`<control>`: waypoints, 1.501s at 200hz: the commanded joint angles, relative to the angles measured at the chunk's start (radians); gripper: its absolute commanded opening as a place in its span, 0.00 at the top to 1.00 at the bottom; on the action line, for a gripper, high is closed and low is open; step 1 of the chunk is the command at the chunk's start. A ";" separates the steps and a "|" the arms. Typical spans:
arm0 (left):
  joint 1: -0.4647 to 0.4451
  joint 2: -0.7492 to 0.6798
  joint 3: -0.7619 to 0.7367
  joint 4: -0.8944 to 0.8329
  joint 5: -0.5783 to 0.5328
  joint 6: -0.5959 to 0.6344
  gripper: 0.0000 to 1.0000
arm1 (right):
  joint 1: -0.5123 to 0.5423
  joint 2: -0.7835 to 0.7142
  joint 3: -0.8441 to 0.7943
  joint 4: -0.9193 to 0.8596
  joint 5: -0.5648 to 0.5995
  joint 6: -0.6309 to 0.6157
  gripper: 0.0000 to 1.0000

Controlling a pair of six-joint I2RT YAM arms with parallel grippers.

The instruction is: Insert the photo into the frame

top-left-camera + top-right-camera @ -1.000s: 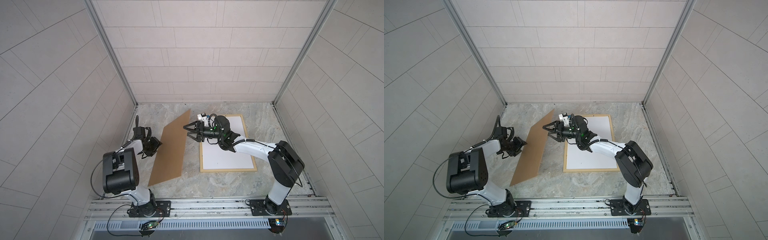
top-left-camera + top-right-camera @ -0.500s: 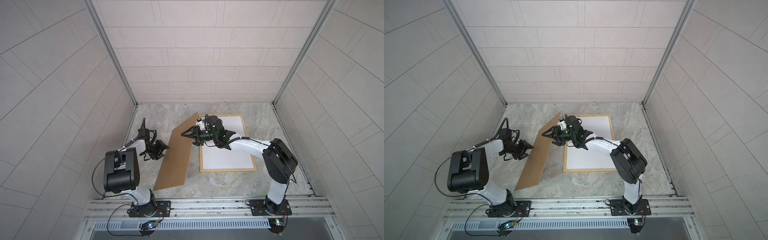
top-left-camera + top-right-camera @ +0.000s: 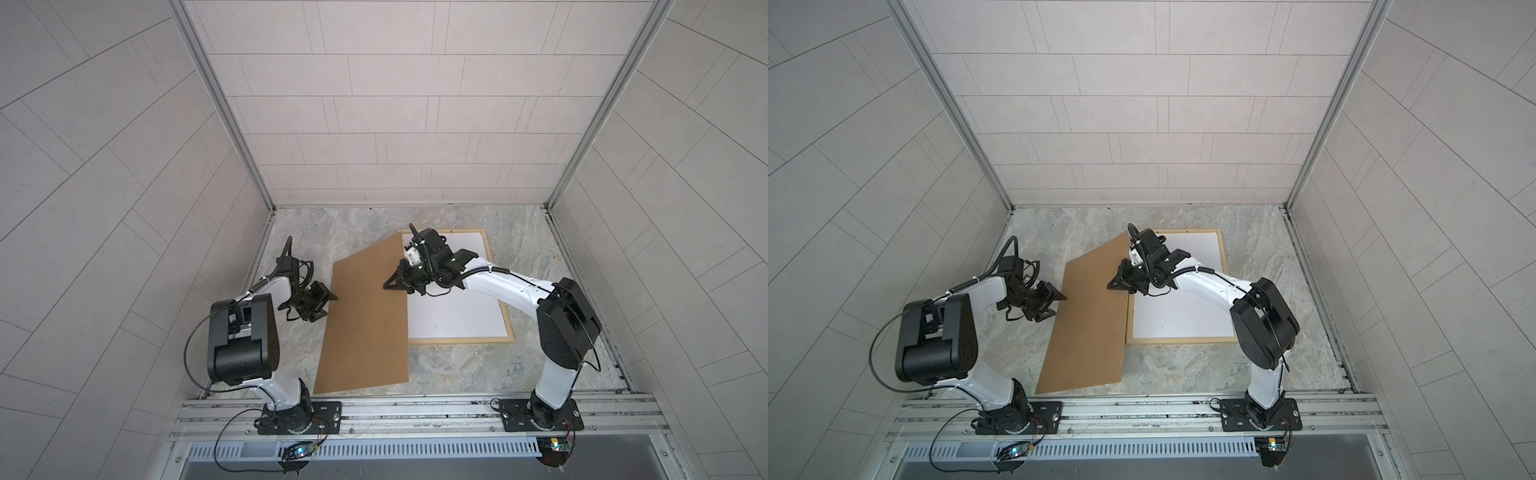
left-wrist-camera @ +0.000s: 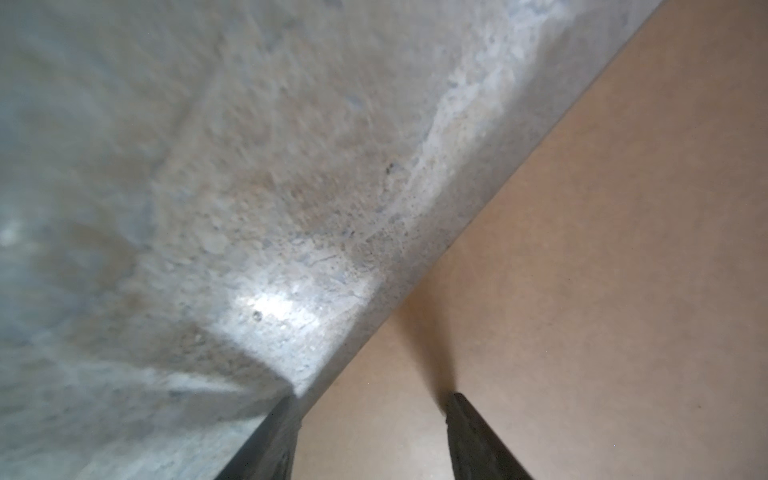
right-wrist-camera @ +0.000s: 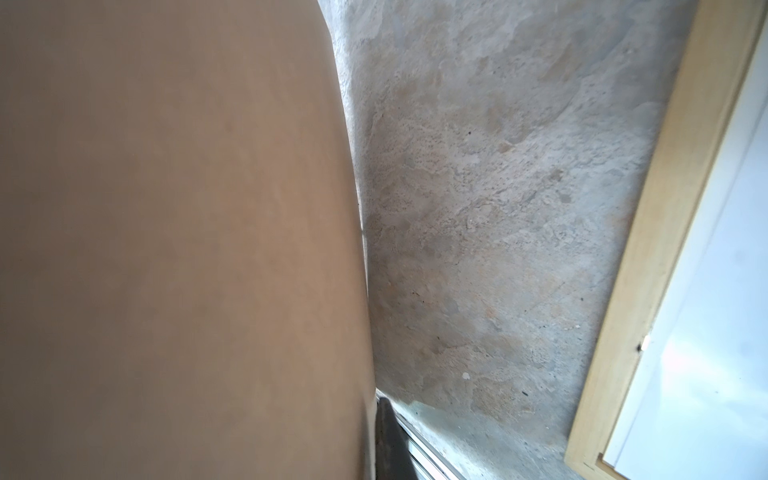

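1. Task items: the frame [image 3: 461, 340] lies flat on the bench [image 3: 457, 374], right of centre. The photo [image 3: 457, 320] sits inside it, white back up, so the print side is hidden.
2. The brown backing board [image 3: 365, 324] is tilted, with its right edge raised. The right gripper [image 3: 390, 285] is clamped on that edge near the far end.
3. The left gripper [image 3: 328, 307] is at the board's left edge, jaws well apart, gripping nothing. In the left wrist view the edge runs between its fingers [image 4: 478, 436].
4. In the way: the raised board edge hides the frame's left bar in a top view. The right wrist view shows bare bench between the backing board [image 5: 166, 249] and the frame [image 5: 665, 208].
5. The right arm [image 3: 498, 286] crosses over the photo's far left part.
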 commanded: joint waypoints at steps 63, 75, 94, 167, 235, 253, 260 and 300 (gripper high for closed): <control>0.019 -0.274 -0.002 0.129 0.203 0.096 0.32 | -0.229 -0.238 -0.121 0.041 -0.323 -0.286 1.00; 0.017 -0.321 -0.034 0.222 0.287 0.054 0.30 | -0.252 -0.269 -0.143 0.035 -0.364 -0.285 1.00; 0.002 -0.388 -0.083 0.344 0.380 -0.012 0.28 | -0.280 -0.302 -0.171 0.039 -0.412 -0.257 1.00; -0.162 -0.491 -0.108 0.348 0.494 -0.041 0.32 | -0.360 -0.383 -0.359 0.812 -0.573 0.331 1.00; -0.166 -0.605 -0.104 0.431 0.596 -0.196 0.47 | -0.394 -0.302 -0.404 1.300 -0.624 0.679 1.00; -0.169 -0.595 -0.094 0.435 0.606 -0.197 0.52 | -0.395 -0.327 -0.409 1.147 -0.629 0.560 1.00; -0.171 -0.590 -0.091 0.439 0.609 -0.196 0.52 | -0.393 -0.335 -0.414 1.091 -0.627 0.511 1.00; -0.175 -0.537 -0.059 0.457 0.640 -0.190 0.55 | -0.389 -0.381 -0.425 0.787 -0.624 0.277 1.00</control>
